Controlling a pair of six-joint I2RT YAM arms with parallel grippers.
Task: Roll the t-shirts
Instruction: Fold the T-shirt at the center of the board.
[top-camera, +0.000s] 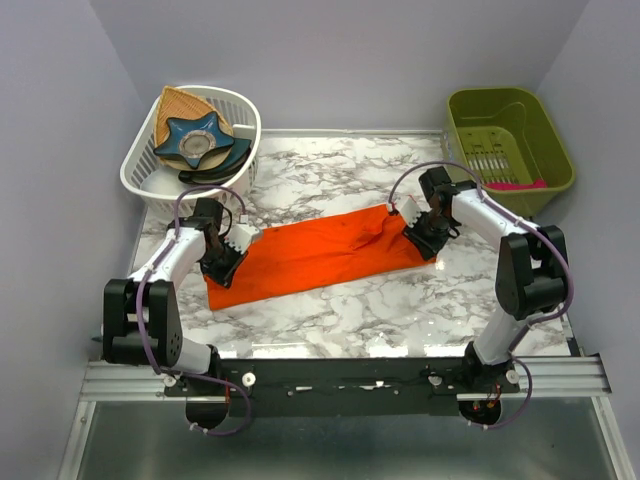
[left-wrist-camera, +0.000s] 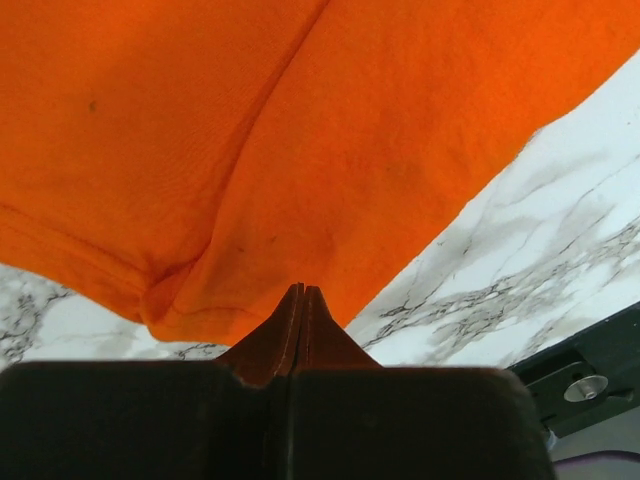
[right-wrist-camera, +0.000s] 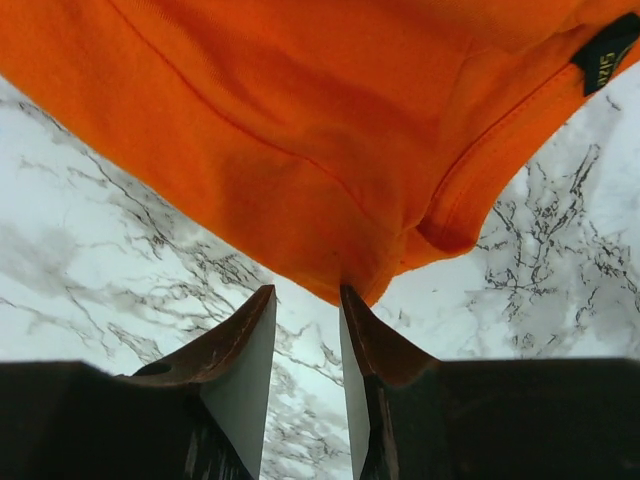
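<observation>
The orange t-shirt (top-camera: 320, 255) lies folded into a long strip, slanting from near left to far right on the marble table (top-camera: 350, 315). My left gripper (top-camera: 222, 268) is at its near-left end. In the left wrist view its jaws are pressed together (left-wrist-camera: 302, 292) on the edge of the t-shirt (left-wrist-camera: 300, 130). My right gripper (top-camera: 418, 238) is at the far-right end. In the right wrist view it is open (right-wrist-camera: 306, 290) with a narrow gap, its tips at the hem of the t-shirt (right-wrist-camera: 300, 120). A black size label (right-wrist-camera: 605, 55) shows at the collar.
A white basket (top-camera: 140, 182) at the back left holds a tan woven piece (top-camera: 185, 105) and a blue star-shaped item (top-camera: 195, 140). A green bin (top-camera: 555, 180) at the back right holds a small pink item (top-camera: 520, 184). Walls enclose the table.
</observation>
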